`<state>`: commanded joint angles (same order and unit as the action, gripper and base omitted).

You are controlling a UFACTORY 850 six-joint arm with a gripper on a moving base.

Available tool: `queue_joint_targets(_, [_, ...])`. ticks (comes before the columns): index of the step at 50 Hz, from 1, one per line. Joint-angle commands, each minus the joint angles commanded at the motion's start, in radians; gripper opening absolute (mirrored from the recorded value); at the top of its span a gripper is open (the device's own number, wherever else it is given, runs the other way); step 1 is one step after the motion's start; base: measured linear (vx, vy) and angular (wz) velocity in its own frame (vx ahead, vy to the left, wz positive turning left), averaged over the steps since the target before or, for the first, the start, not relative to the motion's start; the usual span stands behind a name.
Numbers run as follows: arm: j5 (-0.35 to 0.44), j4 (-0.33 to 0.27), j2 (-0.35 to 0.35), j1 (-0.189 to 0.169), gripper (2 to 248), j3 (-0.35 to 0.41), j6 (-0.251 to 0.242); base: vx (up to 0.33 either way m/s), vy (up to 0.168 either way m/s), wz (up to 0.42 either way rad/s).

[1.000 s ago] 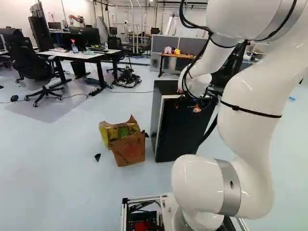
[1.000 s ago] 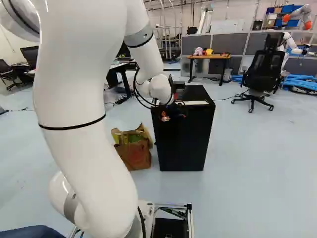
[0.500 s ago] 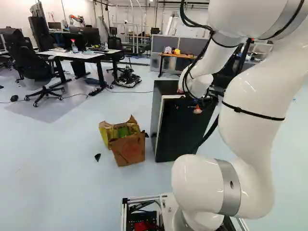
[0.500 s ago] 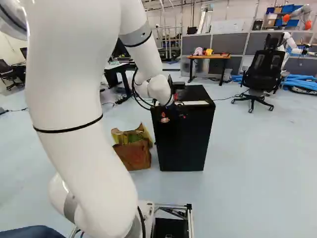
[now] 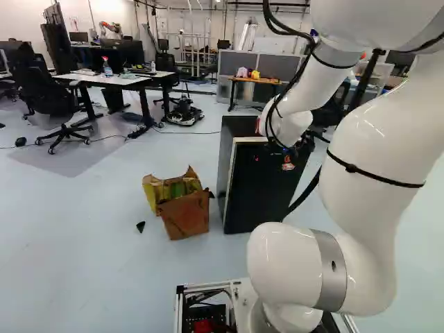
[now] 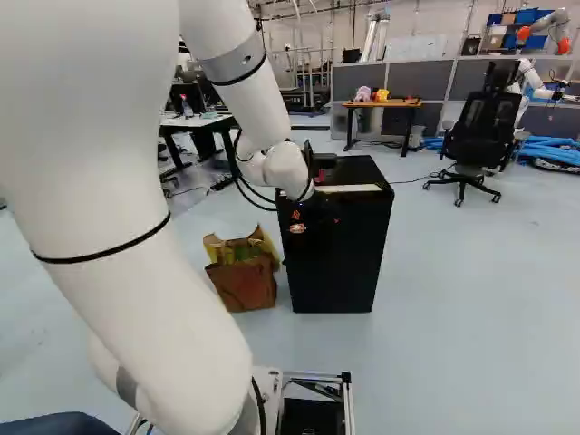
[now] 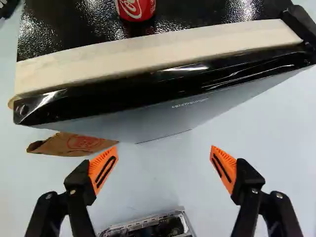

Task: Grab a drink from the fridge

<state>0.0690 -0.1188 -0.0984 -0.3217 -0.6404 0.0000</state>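
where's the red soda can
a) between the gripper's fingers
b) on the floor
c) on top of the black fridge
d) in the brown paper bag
c, the wrist view shows the red soda can resting on the black top of the fridge, ahead of the open gripper.

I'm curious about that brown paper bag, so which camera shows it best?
The left base view: nothing covers the paper bag, and its open top shows. In the right base view, the arm crowds one edge. The wrist view shows just a piece past the fridge.
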Motion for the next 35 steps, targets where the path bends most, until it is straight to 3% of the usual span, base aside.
queue_joint_targets(35, [0.179,0.000,0.095,0.010,247,0.100,0.000,0.000,0.000,0.000])
